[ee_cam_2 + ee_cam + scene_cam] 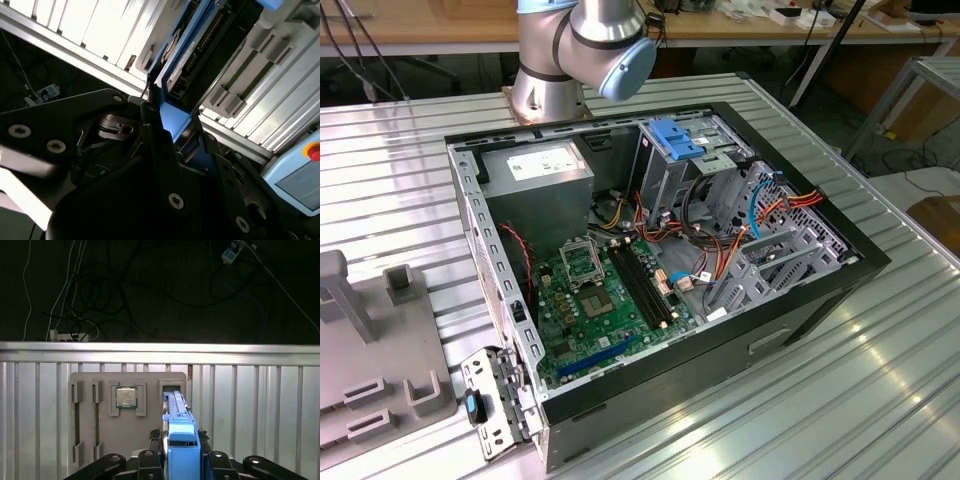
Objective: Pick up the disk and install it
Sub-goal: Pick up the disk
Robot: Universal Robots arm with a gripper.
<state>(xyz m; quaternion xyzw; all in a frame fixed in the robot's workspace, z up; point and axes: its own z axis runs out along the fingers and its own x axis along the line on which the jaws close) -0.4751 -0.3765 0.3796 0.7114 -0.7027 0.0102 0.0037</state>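
The disk is seen edge-on in the first wrist view, its bright blue rail running away from the camera between the black fingers. My gripper is shut on the disk and holds it well above the ribbed metal table. In the second wrist view the gripper clamps the blue end of the disk, whose dark body and white label stretch beyond the fingertips. In the exterior view the open computer case lies on the table with a blue-topped drive bay at its far side.
A grey fixture plate with slots and a square processor chip lies below the held disk; it also sits at the exterior view's left as the fixture plate. A grey power-supply box, motherboard and loose cables fill the case. The table edge drops to a dark floor.
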